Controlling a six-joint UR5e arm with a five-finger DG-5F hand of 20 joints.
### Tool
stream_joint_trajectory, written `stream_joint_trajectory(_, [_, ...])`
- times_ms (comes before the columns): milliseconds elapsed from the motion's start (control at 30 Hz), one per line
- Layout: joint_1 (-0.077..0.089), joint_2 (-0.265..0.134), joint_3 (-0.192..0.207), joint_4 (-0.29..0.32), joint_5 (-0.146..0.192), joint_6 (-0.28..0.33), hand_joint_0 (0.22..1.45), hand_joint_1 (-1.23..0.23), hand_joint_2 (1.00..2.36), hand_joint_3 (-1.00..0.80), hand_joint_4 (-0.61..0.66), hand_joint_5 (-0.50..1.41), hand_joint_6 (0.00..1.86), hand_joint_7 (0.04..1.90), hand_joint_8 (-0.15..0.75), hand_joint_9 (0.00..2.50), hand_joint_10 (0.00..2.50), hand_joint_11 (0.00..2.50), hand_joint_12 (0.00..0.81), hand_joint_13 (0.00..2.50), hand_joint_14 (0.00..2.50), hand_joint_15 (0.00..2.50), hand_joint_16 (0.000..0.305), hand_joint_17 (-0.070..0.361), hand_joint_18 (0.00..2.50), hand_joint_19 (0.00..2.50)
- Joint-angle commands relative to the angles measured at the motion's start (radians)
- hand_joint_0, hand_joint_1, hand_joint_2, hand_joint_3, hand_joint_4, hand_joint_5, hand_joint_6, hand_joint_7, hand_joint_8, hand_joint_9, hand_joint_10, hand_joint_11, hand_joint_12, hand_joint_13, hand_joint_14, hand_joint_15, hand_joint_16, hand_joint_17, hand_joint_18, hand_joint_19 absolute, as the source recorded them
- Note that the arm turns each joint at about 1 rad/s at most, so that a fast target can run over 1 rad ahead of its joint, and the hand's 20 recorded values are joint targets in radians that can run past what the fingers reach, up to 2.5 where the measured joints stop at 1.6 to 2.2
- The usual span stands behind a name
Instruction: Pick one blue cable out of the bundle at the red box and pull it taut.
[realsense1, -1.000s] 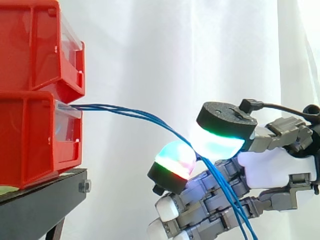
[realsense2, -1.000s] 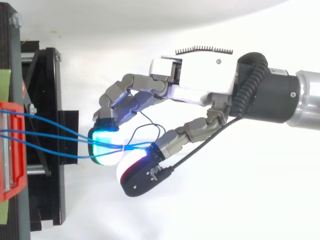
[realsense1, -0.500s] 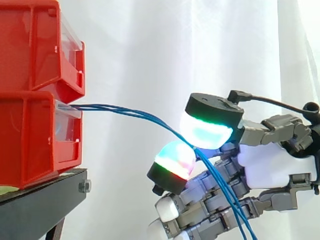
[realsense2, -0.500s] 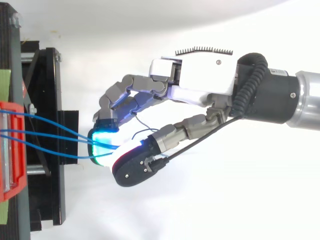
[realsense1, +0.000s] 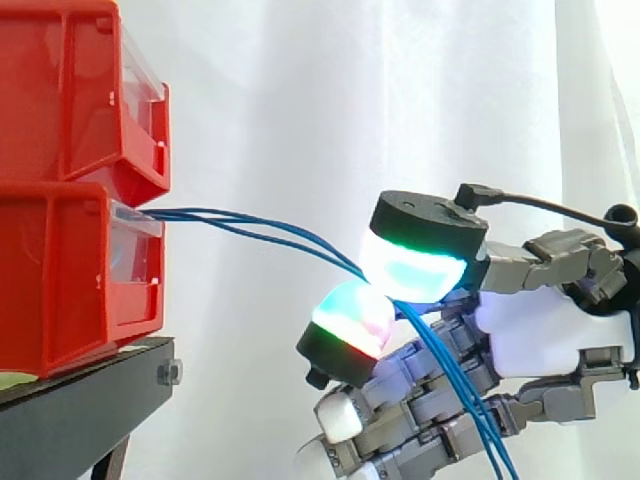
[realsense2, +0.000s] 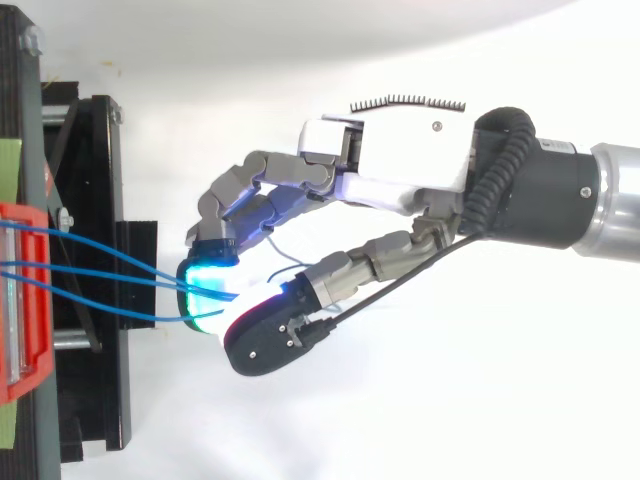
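Several thin blue cables (realsense1: 255, 230) leave the lower red box (realsense1: 70, 270) and sag to the right toward my hand (realsense1: 545, 335). The thumb's glowing pad (realsense1: 415, 268) sits pressed over the cables, against a finger's glowing pad (realsense1: 350, 318) just below it. Past the pads the cables drop down in front of the curled fingers. From above, three blue strands (realsense2: 110, 272) fan out from the red box (realsense2: 20, 300) and meet at the cyan fingertip (realsense2: 200, 290), where the thumb (realsense2: 265, 335) closes in from the near side. The hand (realsense2: 400, 175) is shut on the cables.
A second red box (realsense1: 70, 90) is stacked on the lower one. Both rest on a black stand (realsense1: 80, 400), whose frame (realsense2: 100, 200) reaches toward the hand. A white curtain (realsense1: 330, 100) hangs behind. The arm (realsense2: 560, 190) comes in from the right.
The thumb has swung left and slightly up to the finger pad, closing the gap over the blue cables. The rest of the hand and the boxes have stayed put.
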Motion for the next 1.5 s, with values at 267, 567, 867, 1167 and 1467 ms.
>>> stream_joint_trajectory(267, [0.0, 0.0, 0.0, 0.002, 0.0, 0.0, 0.74, -0.93, 1.0, -0.5, 0.0, -0.18, 0.94, 1.03, 0.309, 0.79, 0.01, 0.59, 0.384, 0.48, 0.0, 0.14, 0.052, 0.116, 0.53, 0.02])
stream_joint_trajectory(567, [0.002, 0.0, 0.0, 0.011, 0.0, 0.0, 0.44, -0.79, 1.0, -0.5, 0.1, -0.16, 0.94, 0.92, 0.359, 0.79, 0.01, 0.58, 0.442, 0.47, 0.0, 0.17, 0.063, 0.141, 0.53, 0.07])
stream_joint_trajectory(867, [0.003, 0.0, 0.0, 0.012, 0.0, 0.0, 0.59, -0.57, 1.0, -0.48, 0.09, -0.17, 0.92, 1.0, 0.33, 0.78, 0.01, 0.57, 0.394, 0.44, 0.01, 0.19, 0.054, 0.12, 0.44, 0.14])
stream_joint_trajectory(1167, [0.003, 0.0, 0.009, 0.012, 0.0, 0.0, 0.65, -0.77, 1.01, -0.31, 0.07, -0.17, 0.93, 1.03, 0.33, 0.78, 0.01, 0.59, 0.389, 0.47, 0.01, 0.17, 0.053, 0.119, 0.51, 0.1])
stream_joint_trajectory(1467, [0.002, 0.0, 0.011, 0.012, 0.0, 0.0, 0.74, -0.86, 1.01, -0.42, -0.04, -0.18, 0.95, 1.01, 0.319, 0.78, 0.01, 0.59, 0.384, 0.49, 0.0, 0.16, 0.052, 0.117, 0.55, 0.07])
